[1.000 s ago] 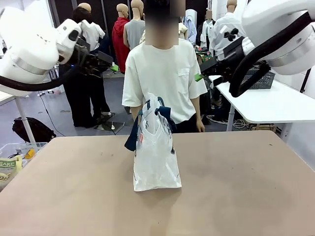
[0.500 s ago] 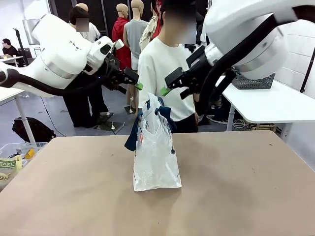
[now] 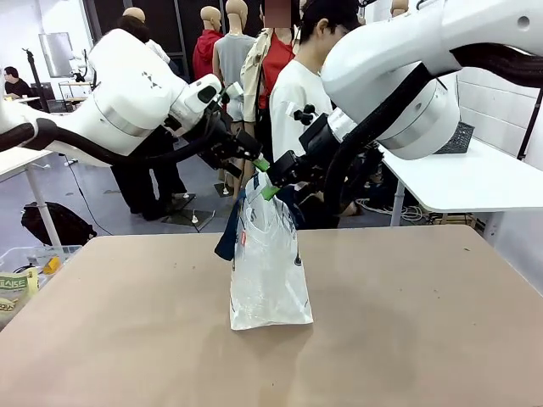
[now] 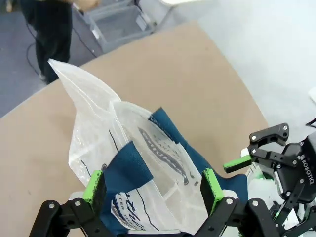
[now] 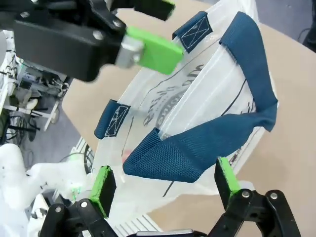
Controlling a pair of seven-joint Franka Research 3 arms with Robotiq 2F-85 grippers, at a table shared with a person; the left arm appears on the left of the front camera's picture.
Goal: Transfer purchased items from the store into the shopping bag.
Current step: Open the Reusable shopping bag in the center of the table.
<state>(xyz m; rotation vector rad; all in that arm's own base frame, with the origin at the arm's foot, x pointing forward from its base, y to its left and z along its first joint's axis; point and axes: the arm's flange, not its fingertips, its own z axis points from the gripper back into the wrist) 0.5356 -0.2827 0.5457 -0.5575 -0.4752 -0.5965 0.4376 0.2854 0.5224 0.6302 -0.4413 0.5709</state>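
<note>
The shopping bag [image 3: 267,271] stands upright at the middle of the table, translucent, with navy handles and a small red tag. My left gripper [image 3: 256,159] and right gripper [image 3: 273,186] meet just above its mouth, both open. In the left wrist view the left gripper [image 4: 153,185] straddles a navy handle [image 4: 126,170] over the bag [image 4: 98,123]. In the right wrist view the right gripper [image 5: 164,181] stands open around the other navy handle [image 5: 197,148], without pinching it. Packaged items are in view in a clear bin at the left.
A person [image 3: 297,102] stands just behind the bag at the table's far edge. A clear bin [image 3: 25,263] sits low at the left. A white side table [image 3: 475,178] stands at the right. The brown tabletop [image 3: 407,322] stretches around the bag.
Both arms have swung in from the picture's sides and down to the bag's mouth. The person has shifted to the right behind it. The bag has stayed put.
</note>
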